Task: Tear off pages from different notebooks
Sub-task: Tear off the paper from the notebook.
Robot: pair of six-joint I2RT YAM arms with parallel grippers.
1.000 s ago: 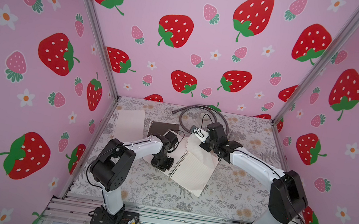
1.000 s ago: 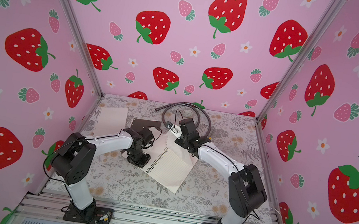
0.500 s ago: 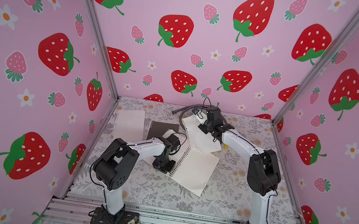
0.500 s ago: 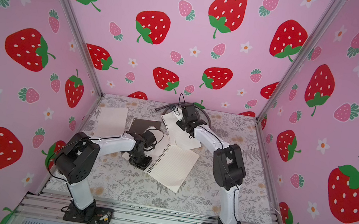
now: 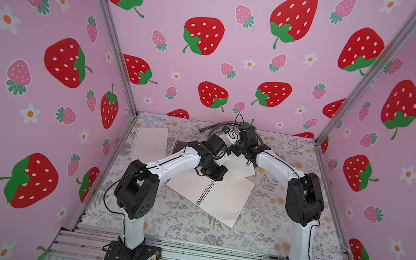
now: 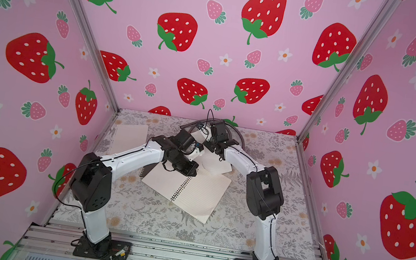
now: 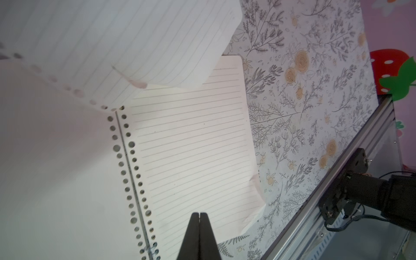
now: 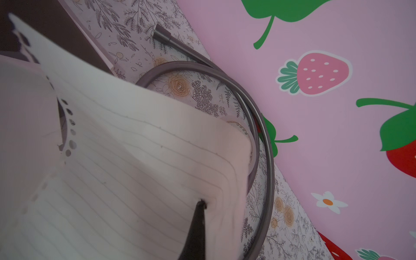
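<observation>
An open spiral notebook [image 5: 221,198] [image 6: 195,193] lies in the middle of the table, its lined page [image 7: 191,146] facing up. My right gripper [image 5: 236,149] [image 8: 201,203] is shut on a lined page [image 8: 135,157] [image 5: 240,168] lifted over the notebook's far edge; its punched, torn edge hangs near the spiral [image 7: 132,180]. My left gripper [image 7: 200,213] [image 5: 218,176] is shut on nothing and hovers well above the open notebook. The dark-covered notebook [image 5: 180,146] [image 8: 45,22] lies behind, mostly hidden by my left arm. Another loose page [image 5: 150,141] [image 6: 129,138] lies at the back left.
A grey coiled hose [image 8: 258,126] [image 5: 212,131] lies against the back wall, close behind the right gripper. Pink strawberry walls close off three sides. An aluminium rail [image 7: 337,191] borders the front of the floral table cover [image 5: 186,223].
The right gripper pulled the page off the open notebook, swung it up toward the back wall and now holds it lower. The left gripper has lifted off the notebook's spine.
</observation>
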